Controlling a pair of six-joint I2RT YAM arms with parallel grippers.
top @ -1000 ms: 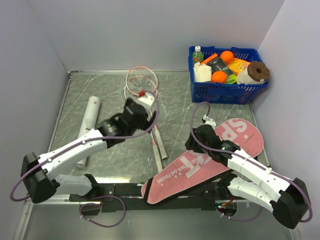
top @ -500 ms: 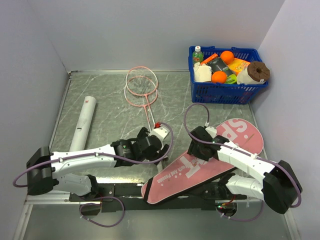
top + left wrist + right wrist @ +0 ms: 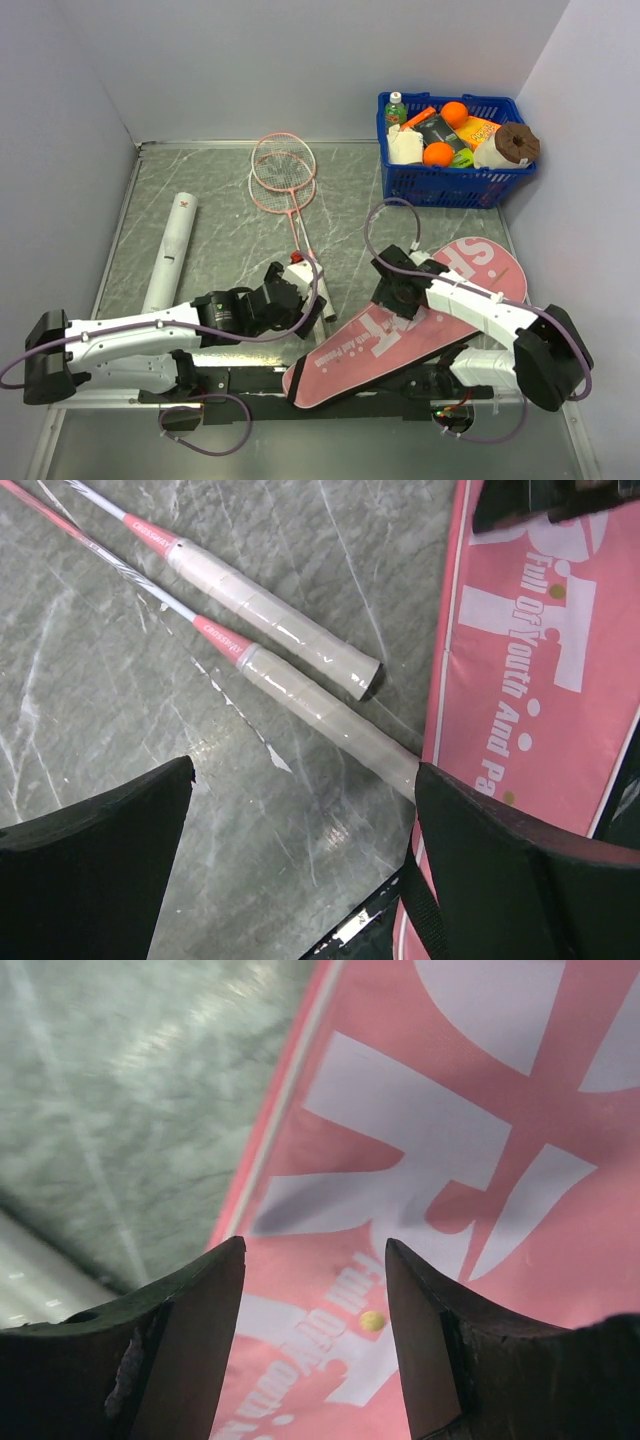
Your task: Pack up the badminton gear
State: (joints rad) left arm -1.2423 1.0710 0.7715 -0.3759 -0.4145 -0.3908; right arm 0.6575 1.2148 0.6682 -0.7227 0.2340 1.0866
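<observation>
Two pink-framed rackets [image 3: 283, 175] lie on the table, heads far, pale handles [image 3: 268, 613] near. My left gripper [image 3: 306, 296] hovers open and empty over the handle ends; its fingers [image 3: 95, 855] straddle bare table beside the nearer handle [image 3: 330, 720]. The pink bag [image 3: 440, 305] with white lettering lies front right, and it shows in the left wrist view [image 3: 520, 680]. My right gripper [image 3: 392, 300] is open and empty, low over the bag [image 3: 450, 1160] near its left edge. The white tube [image 3: 172, 245] lies at the left. The shuttlecock is not visible.
A blue basket [image 3: 455, 150] of groceries stands at the back right corner. Grey walls close in the table on the left, back and right. The black mounting rail [image 3: 260, 385] runs along the near edge.
My left arm has drawn back from the racket heads to the handle ends near the front edge. My right gripper has shifted slightly over the bag's narrow part.
</observation>
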